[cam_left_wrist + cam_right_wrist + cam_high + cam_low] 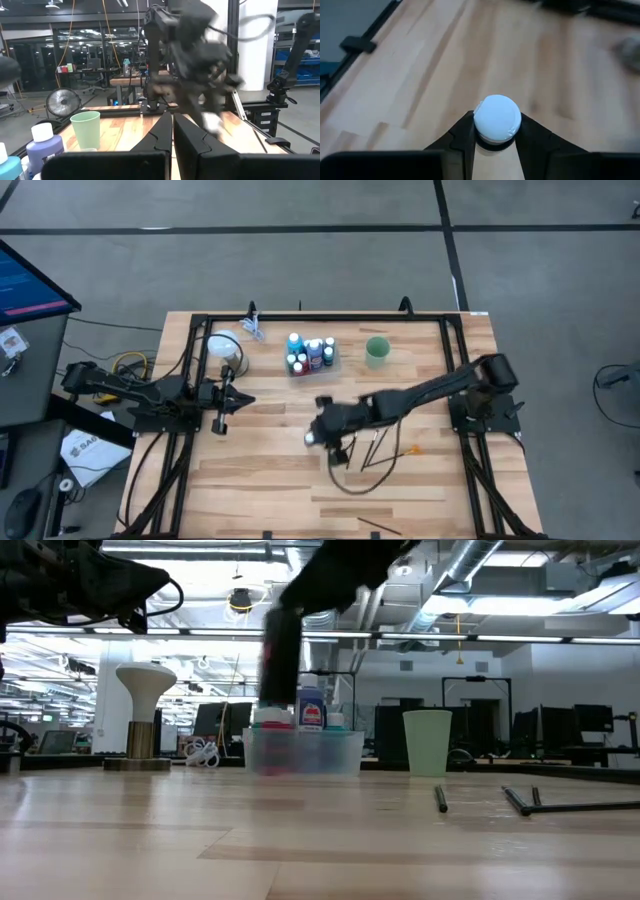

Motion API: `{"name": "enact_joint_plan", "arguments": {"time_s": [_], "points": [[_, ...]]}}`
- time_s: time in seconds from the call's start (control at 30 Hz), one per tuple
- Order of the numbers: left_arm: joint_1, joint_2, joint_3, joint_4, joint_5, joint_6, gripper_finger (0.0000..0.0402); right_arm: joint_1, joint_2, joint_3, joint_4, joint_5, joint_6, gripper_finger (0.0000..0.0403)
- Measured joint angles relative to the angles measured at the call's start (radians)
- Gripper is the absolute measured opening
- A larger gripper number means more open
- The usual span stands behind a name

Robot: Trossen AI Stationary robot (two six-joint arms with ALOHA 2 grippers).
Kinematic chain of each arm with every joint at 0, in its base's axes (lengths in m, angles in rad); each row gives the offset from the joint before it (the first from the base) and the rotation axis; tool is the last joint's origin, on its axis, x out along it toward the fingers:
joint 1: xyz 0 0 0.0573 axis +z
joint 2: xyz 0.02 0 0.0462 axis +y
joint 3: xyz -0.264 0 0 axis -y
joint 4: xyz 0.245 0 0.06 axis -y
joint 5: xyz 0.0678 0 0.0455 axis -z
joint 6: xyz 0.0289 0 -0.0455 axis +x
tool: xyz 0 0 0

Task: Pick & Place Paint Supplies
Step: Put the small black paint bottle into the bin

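Right gripper [494, 137]: fingers clenched on white-capped paint bottle [497, 118], cap seated between both fingers, held above bare bench [270, 470] mid-area. Clear tray [312, 366] with remaining paint bottles [311, 352] stands well beyond fingers, green cup [377, 350] just beside tray. Thin brushes [378, 448] lie on bench near right gripper, orange-tipped one [408, 450] among them. Left gripper [222, 397]: fingers pressed together, grasping nothing, parked at bench's left side, well apart from tray.
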Motion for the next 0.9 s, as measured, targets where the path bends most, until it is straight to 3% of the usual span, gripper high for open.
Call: {"name": "enact_joint_plan", "arguments": {"time_s": [0.23,0.4,0.67,0.9], "points": [[0.0,0.0,0.0,0.002,0.0,0.0,0.0002,-0.169,-0.264,0.0,-0.147,0.021,-0.019,0.0102],[0.0,0.0,0.0,0.006,0.0,0.0,0.0002,-0.301,-0.356,-0.057,-0.156,0.06,0.022,0.0102],[0.0,0.0,0.0,0.013,0.0,0.0,0.0002,-0.411,-0.343,-0.28,0.054,0.075,0.102,0.0102],[0.0,0.0,0.0,0.016,0.0,0.0,0.0002,-0.456,-0.244,-0.332,0.162,0.072,0.106,0.0102]]}}
